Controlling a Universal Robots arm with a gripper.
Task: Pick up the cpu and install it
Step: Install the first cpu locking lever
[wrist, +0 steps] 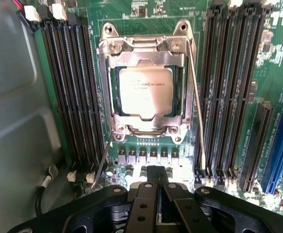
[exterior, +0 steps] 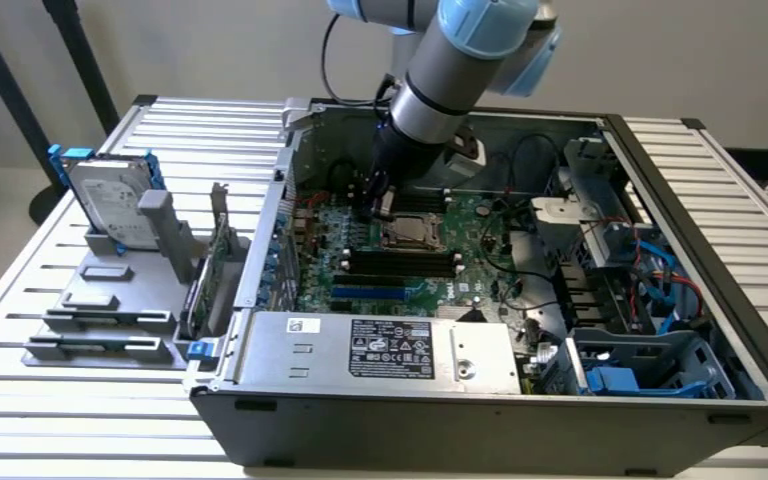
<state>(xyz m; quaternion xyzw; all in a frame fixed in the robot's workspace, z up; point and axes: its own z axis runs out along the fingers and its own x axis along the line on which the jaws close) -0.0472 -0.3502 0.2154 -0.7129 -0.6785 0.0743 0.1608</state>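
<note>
The cpu [wrist: 145, 91], a square chip with a shiny silver top, lies flat in the metal socket frame [wrist: 146, 48] on the green motherboard [wrist: 146, 14]. In the exterior view the cpu [exterior: 415, 232] sits mid-board inside the open computer case. My gripper [wrist: 158, 171] hangs just above the board beside the socket's lower edge, apart from the chip. Its two black fingers [wrist: 150, 187] are pressed together with nothing between them. From the outside, the gripper [exterior: 384, 207] reaches down into the case right next to the socket.
Black memory slots [wrist: 68, 87] flank the socket on both sides, and thin socket lever wires [wrist: 197, 107] run along it. The case holds a power supply [exterior: 384, 350] and blue drive cages [exterior: 624, 375]. On the slatted table [exterior: 37, 260], a hard drive in a blue frame [exterior: 104, 200] stands on a grey rack.
</note>
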